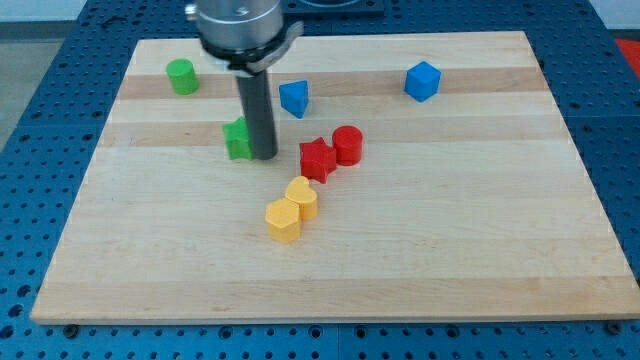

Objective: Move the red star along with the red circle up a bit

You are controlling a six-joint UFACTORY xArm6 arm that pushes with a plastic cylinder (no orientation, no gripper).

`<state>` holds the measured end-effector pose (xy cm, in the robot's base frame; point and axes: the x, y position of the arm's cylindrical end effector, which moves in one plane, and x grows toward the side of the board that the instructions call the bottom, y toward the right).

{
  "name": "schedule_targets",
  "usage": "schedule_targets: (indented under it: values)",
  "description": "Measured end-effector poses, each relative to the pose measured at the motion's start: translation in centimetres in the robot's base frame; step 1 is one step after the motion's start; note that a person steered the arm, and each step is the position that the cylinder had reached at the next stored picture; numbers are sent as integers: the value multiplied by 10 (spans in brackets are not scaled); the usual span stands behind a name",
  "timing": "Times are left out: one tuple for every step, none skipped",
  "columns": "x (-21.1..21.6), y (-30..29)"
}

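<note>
The red star (317, 159) lies near the board's middle, touching the red circle (347, 145) on its upper right. My tip (264, 155) is down on the board to the left of the red star, a short gap away. It stands right beside a green block (238, 139), whose shape is partly hidden by the rod.
A yellow heart-like block (302, 197) and a yellow hexagon (283, 219) sit just below the red star. A blue block (294, 98) lies above the star, a blue cube (422, 81) at the upper right, a green cylinder (181, 76) at the upper left. The wooden board (480, 250) ends at blue pegboard.
</note>
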<state>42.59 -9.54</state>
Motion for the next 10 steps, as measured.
schedule_targets:
  values:
    - [18,-21]
    - [23,-26]
    - [26,-7]
    - [26,18]
    - [26,37]
    - [26,60]
    - [26,88]
    - [25,98]
    - [25,100]
    - [25,101]
